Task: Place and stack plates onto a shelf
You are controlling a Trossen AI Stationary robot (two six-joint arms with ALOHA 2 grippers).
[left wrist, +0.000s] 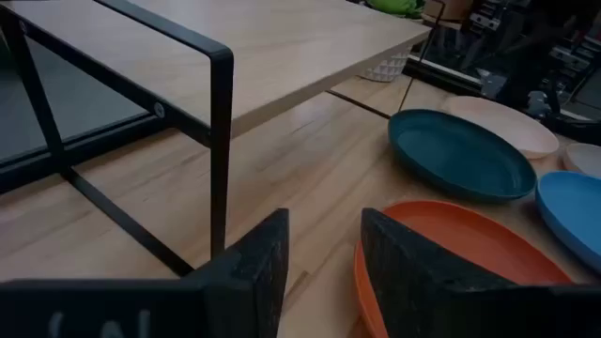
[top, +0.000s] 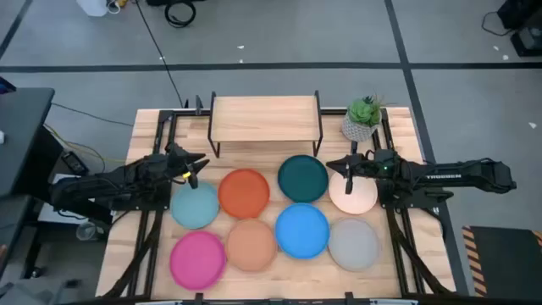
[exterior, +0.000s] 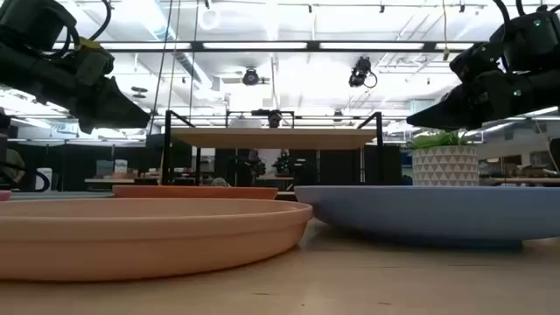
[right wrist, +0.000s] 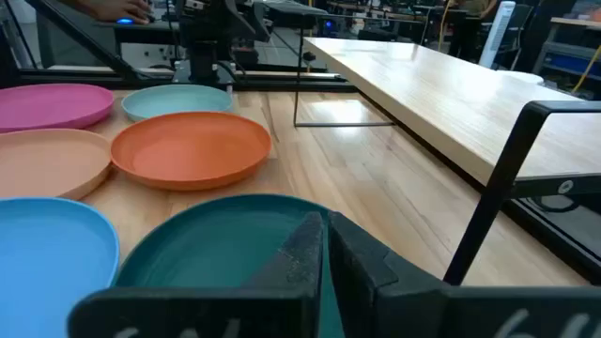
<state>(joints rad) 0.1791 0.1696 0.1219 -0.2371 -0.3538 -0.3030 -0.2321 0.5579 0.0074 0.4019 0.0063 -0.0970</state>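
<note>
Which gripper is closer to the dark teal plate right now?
Right. The right gripper hovers at the dark teal plate's edge, beside the cream plate; the left gripper is farther, past the orange plate.

A slatted wooden table point(top: 279, 152) stood on a grey floor point(top: 339, 34) crossed by dark lines. On the table's far right corner sat a small green plant point(top: 366, 109) in a white patterned pot point(exterior: 444, 164), which showed in the low view with its leaves just above the rim. A black cable point(top: 157, 47) ran across the floor toward the table's back edge, and a coil of black cable point(top: 179, 12) lay farther off. A dark desk point(top: 21, 127) stood to the left of the table. In the low view, a room stretched behind the table, with long ceiling lights point(exterior: 289, 46) and dark fixtures hanging beneath them.
</note>
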